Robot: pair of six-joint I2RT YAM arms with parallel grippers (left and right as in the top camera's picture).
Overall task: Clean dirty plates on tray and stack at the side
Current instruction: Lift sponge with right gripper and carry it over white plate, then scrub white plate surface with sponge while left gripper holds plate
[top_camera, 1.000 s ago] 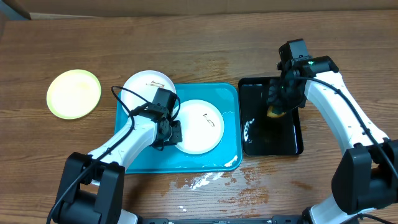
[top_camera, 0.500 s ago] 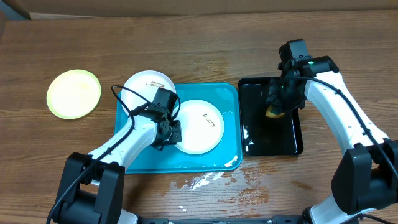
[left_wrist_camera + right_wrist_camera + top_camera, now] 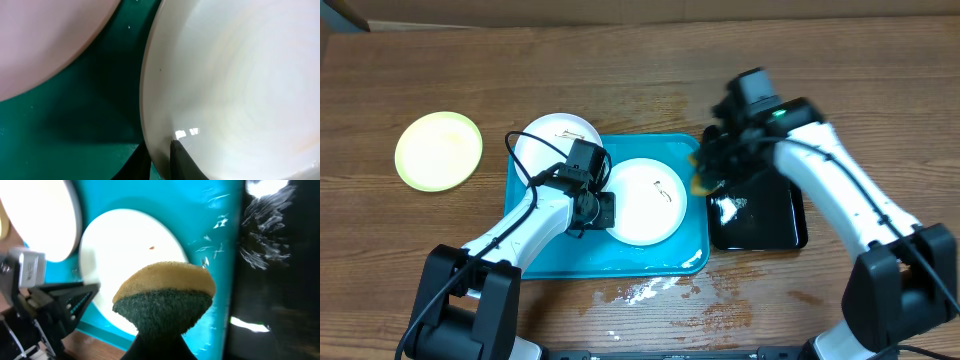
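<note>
Tray (image 3: 660, 258) sits mid-table, turquoise, wet-looking. Middle white plate (image 3: 642, 202) lies flat inside the tray, roughly centre and toward its right half, with small dark marks on its face. Left gripper (image 3: 604, 210) is at that plate's left rim, inside the tray. The left wrist view shows its dark fingers (image 3: 184, 161) closed on the rim, one over and one under, so it is pinching the middle white plate. Second white plate (image 3: 555, 140) is at the tray's far-left corner, overhanging the rim onto the table (image 3: 620, 70). Yellow-green plate (image 3: 438, 150) is off the tray, well to its left on the table, and looks clean. Right gripper (image 3: 712, 168) is over the tray's right rim, clamped on a sponge (image 3: 165, 297), yellow top and green scrub face. The right wrist view has the sponge hanging above the tray's right side, not touching the middle white plate. Black tray (image 3: 765, 220) is just beside the tray's right edge, streaked with water. Water splashes (image 3: 645, 290) are on the table along the tray's near edge.
</note>
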